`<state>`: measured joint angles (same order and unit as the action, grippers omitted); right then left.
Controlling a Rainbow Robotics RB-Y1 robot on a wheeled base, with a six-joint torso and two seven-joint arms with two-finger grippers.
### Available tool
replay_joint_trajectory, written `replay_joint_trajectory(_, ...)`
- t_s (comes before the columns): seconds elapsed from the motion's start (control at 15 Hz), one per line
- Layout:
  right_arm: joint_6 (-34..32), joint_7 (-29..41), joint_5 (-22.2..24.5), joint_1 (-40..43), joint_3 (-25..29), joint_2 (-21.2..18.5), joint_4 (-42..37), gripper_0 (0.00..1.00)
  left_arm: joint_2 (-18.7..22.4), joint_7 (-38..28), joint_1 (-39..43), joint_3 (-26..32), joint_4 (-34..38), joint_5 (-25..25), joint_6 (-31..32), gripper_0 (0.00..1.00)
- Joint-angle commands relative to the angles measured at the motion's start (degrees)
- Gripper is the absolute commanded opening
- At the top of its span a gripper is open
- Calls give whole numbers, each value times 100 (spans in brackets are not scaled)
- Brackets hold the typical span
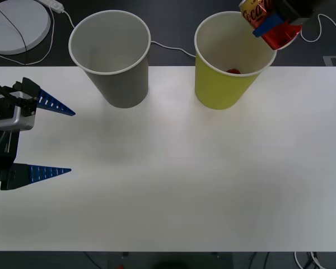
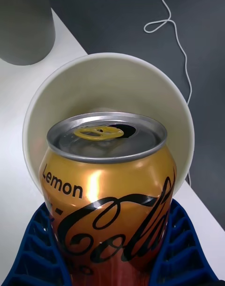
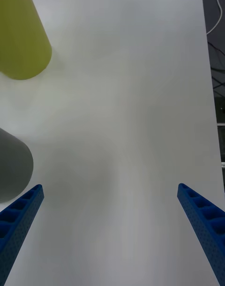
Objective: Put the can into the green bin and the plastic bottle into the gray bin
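The can (image 1: 253, 11) hangs tilted over the far right rim of the green bin (image 1: 221, 89), with my right gripper (image 1: 269, 25) shut on it. In the right wrist view the can (image 2: 105, 187) has a gold body, and the blue fingers (image 2: 183, 248) clamp its sides above the bin's pale inside (image 2: 108, 79). Something small and red (image 1: 233, 71) shows inside the green bin. The gray bin (image 1: 120, 84) stands upright to its left. My left gripper (image 1: 71, 141) is open at the table's left side, holding nothing. The plastic bottle is out of view.
The white table (image 1: 168, 190) stretches bare in front of both bins. A white round device (image 1: 17, 25) with a cable lies at the back left. White cables (image 1: 168, 46) run over the dark floor behind the bins.
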<state>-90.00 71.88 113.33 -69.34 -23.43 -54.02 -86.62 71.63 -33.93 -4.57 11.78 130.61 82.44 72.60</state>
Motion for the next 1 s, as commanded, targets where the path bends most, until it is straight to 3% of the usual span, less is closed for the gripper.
replay_joint_trajectory(0.07,0,-157,374,-238,-118,392,585,0,0,0,0,0,0,0,0,100)
replay_joint_trajectory(0.33,0,-359,734,-589,-135,832,1253,0,0,0,0,0,0,0,0,100)
replay_joint_trajectory(0.67,0,-596,716,-668,-135,884,1411,2,0,0,0,0,0,0,0,100)
replay_joint_trajectory(0.73,0,-649,708,-668,-135,884,1411,22,0,0,0,0,0,0,0,100)
replay_joint_trajectory(0.8,0,-675,699,-668,-135,884,1411,82,0,0,0,0,0,0,0,100)
replay_joint_trajectory(0.87,0,-667,699,-668,-135,884,1411,100,0,0,0,0,0,0,0,100)
replay_joint_trajectory(1.0,0,-693,628,-668,-135,858,1403,100,0,0,0,0,0,0,0,100)
